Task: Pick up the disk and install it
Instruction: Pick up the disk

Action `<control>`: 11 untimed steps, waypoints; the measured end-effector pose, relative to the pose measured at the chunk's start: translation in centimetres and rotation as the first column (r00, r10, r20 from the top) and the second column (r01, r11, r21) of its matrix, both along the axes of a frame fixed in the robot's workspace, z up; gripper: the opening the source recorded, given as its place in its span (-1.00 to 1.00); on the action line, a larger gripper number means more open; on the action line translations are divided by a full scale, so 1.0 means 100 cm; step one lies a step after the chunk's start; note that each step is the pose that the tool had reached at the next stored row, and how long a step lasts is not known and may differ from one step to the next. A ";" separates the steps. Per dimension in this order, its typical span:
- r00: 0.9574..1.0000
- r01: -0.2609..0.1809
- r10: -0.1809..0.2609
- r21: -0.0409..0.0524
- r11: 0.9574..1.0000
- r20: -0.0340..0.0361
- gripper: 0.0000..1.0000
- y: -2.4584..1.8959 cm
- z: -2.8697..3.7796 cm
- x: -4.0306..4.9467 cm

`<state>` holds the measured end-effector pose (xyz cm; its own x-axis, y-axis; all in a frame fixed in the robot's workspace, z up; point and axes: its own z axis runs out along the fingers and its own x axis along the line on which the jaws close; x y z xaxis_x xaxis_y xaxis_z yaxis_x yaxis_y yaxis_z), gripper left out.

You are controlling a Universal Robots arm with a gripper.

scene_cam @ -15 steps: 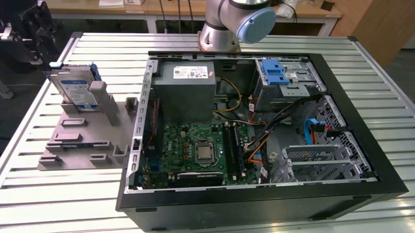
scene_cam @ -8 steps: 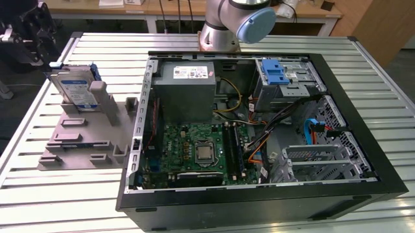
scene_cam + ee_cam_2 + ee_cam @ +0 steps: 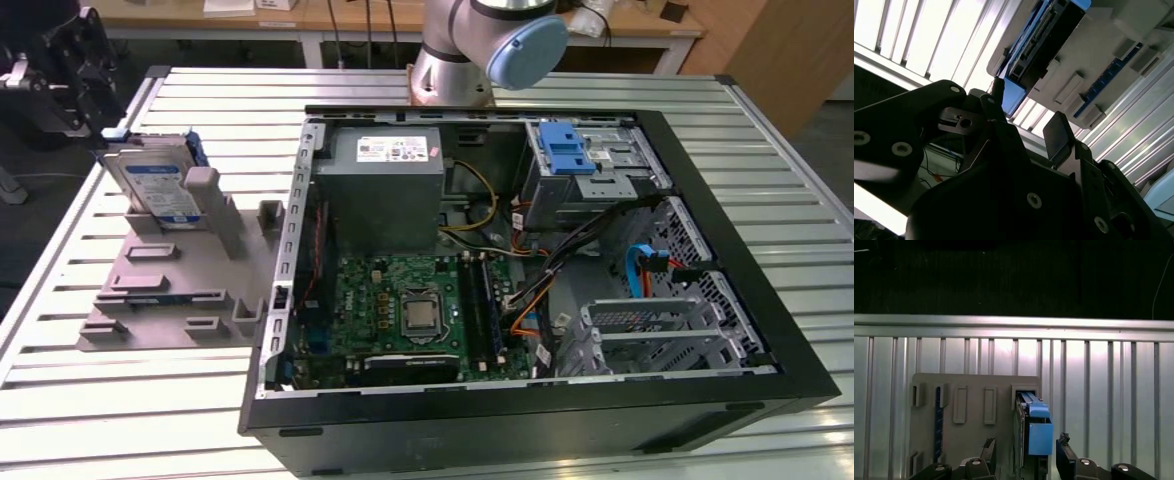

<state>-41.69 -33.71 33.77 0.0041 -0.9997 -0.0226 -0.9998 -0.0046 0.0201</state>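
From where I stand the pincer (image 3: 60, 80) hangs over the far corner of the worktop (image 3: 134, 400), at about ten o'clock from the open computer case (image 3: 534, 435) in the exterior view. It carries nothing. In the first wrist view its jaws stand wide, one of the fingers (image 3: 1066, 457) on each side of the disk (image 3: 1034, 432). A gap shows between each finger and the drive, so I judge that nothing is gripped yet.

From the pincer, the disk (image 3: 150, 185) lies toward five o'clock in the exterior view, close below it. It stands on edge in a slot of the grey holder (image 3: 174, 290), with its labelled face turned toward six o'clock and its blue frame showing along the rim. I take the long side to rise up out of the slot, though I cannot be sure of it.

The grasp turns on this: the thin upper edge of the disk runs in line with the gap between the jaws, so the pads face its two broad sides rather than its ends. In the second wrist view the drive (image 3: 1046, 37) sits just past the fingertips, apart from them.

The holder lies at nine o'clock from the case, just beside its wall. A metal drive cage (image 3: 607, 170) sits in the case's one o'clock corner, well apart from the disk.
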 end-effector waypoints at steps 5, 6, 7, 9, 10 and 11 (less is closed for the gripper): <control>1.000 0.000 0.000 0.000 1.000 0.000 0.18 0.0011 -0.0048 -0.0012; 1.000 0.000 0.000 0.000 1.000 0.000 0.18 0.0015 -0.0056 -0.0014; 1.000 0.000 0.000 0.000 1.000 0.000 0.18 0.0019 -0.0062 -0.0015; 1.000 0.000 0.000 0.000 1.000 0.000 0.18 0.0028 -0.0072 -0.0021; 1.000 0.000 0.000 0.000 1.000 0.000 0.18 0.0031 -0.0079 -0.0028; 1.000 0.000 0.000 0.000 1.000 0.000 0.18 0.0034 -0.0088 -0.0032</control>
